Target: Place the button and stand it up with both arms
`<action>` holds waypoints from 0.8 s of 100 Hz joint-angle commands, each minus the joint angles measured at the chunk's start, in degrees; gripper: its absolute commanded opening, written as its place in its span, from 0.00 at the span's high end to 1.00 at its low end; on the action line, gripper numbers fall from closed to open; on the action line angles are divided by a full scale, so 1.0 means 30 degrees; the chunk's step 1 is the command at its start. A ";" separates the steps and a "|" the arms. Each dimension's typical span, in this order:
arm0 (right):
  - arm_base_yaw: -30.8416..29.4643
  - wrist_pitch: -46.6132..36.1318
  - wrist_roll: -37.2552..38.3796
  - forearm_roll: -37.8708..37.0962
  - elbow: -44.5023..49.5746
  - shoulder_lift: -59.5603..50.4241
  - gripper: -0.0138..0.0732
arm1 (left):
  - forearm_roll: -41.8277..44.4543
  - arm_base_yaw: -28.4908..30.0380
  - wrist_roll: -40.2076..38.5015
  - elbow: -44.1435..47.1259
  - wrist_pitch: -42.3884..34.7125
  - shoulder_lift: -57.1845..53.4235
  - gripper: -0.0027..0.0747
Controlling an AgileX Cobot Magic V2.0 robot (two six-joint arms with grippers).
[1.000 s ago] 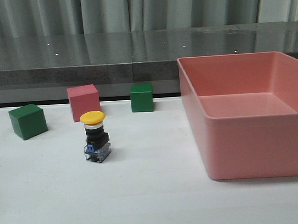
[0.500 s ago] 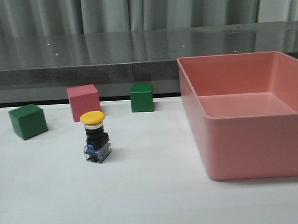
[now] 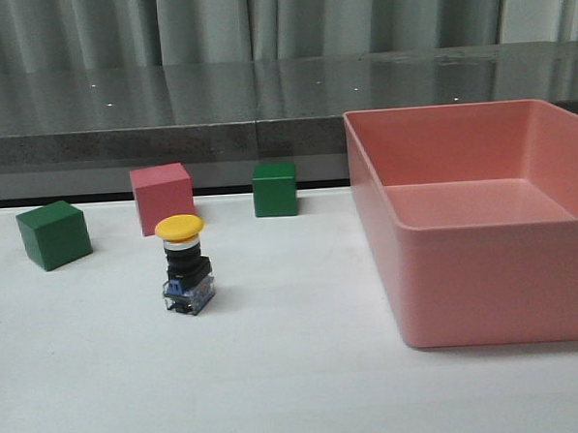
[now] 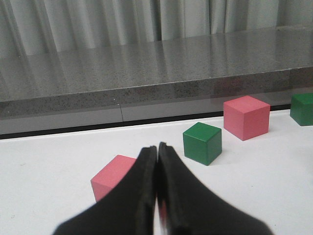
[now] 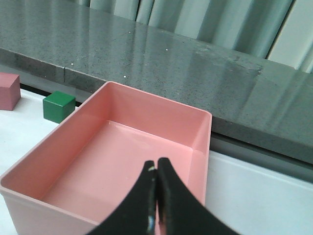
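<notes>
We find the left gripper with its black fingers pressed together, tips touching, nothing held between them. It hangs over the white worktop, with a pink cube just beyond the fingertips and partly hidden by them. The right gripper likewise has its fingers fully together and empty; it hangs above the large salmon-pink plastic bin, which stands along the worktop's right edge.

We note the push-button switch with yellow mushroom cap, black body and clear-and-blue base standing upright, cap uppermost, on the left half of the worktop, in the open and touching nothing else. Neither gripper shows in the front view.

Behind the switch, towards the far edge, a second pink cube sits near it. A dark green cube lies towards the left edge, and another green cube sits by the far edge, between the pink cube and the bin.
</notes>
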 commanded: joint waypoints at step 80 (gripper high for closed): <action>-0.0091 -0.5082 0.9822 -0.4184 0.7031 -0.6487 0.97 | -0.0009 -0.0033 -0.0185 0.0861 -0.1565 -0.0628 0.99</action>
